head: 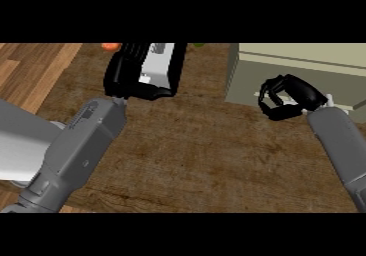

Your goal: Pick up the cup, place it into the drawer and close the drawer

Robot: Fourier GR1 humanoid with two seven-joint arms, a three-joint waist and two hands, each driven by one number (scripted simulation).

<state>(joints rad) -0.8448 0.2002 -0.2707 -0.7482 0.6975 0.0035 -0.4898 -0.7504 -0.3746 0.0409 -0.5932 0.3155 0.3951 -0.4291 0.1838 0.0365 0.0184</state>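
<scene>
The right hand's (288,98) black fingers curl together over the one open grey-green drawer (319,75); no cup shows between them. The left hand's (142,70) fingers stretch straight and side by side. One brown wooden counter (193,150) lies beneath, beside plank flooring (23,75).

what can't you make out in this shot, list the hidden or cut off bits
Head view only:
- Cup: not identifiable; an orange bit at the top edge is mostly hidden by the left robot hand.
- Drawer unit: cut off at the top and right edges; open or closed, can't tell.
- Right robot hand: curled; it hides whatever is behind it.
</scene>
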